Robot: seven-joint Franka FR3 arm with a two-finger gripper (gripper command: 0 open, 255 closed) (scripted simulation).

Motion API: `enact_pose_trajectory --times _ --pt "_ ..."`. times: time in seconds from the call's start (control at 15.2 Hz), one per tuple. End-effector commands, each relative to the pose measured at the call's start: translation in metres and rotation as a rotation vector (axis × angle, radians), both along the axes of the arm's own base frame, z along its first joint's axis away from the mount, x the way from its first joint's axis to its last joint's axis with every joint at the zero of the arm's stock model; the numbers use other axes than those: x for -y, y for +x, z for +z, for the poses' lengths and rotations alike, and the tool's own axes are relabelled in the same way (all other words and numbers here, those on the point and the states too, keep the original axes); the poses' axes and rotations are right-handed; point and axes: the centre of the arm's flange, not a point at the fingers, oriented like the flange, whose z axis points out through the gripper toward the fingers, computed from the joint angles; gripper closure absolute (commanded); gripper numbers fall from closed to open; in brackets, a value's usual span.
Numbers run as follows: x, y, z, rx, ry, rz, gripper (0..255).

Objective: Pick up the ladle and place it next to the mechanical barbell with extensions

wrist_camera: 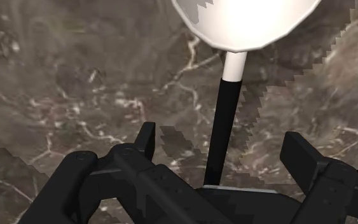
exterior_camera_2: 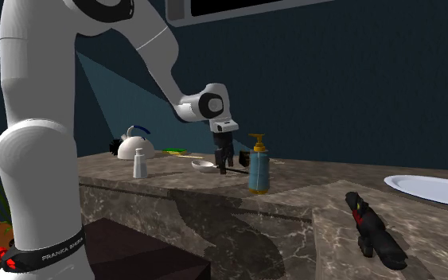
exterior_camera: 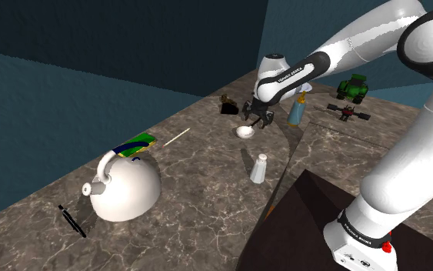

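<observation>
Broadly, a dark marbled bench [exterior_camera: 207,200] runs across the shoulder view from lower left to upper right, and the white arm [exterior_camera: 407,154] bends over it from the lower right toward the upper middle. The biggest thing on the bench is a white kettle [exterior_camera: 126,189] at lower left, with a green and yellow pad [exterior_camera: 138,143] just behind it and a thin black pen [exterior_camera: 71,221] lying near it toward the frame's lower left corner. A blue bottle [exterior_camera: 297,113] with a yellow pump stands upright in the upper middle, just right of the claw [exterior_camera: 257,120], between the ladle and the black and red barbell [exterior_camera: 348,113]. A green toy [exterior_camera: 353,88] sits behind that barbell. A small white shaker [exterior_camera: 259,168] stands upright at the frame's centre, near the ladle but apart from it. The ladle [exterior_camera: 244,132] lies on the bench right beneath the claw. In the wrist view the claw [wrist_camera: 225,146] is released, its fingers [wrist_camera: 144,143] spread on either side of the black handle of the ladle [wrist_camera: 225,108] without touching it.
</observation>
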Motion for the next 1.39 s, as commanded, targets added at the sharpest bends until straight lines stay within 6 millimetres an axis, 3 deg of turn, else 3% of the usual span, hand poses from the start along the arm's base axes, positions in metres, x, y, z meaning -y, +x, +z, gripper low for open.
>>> enact_pose_trajectory --times 0.0,0.2,0.26,0.86,1.32 --pt "0.0 0.0 0.0 0.0 0.0 0.0 0" --pt "0.0 0.0 0.0 0.0 0.0 0.0 0" --pt "0.0 0.0 0.0 0.0 0.0 0.0 255" --pt "0.0 0.0 0.0 0.0 0.0 0.0 255" --pt "0.0 0.0 0.037 0.0 0.0 0.0 255"
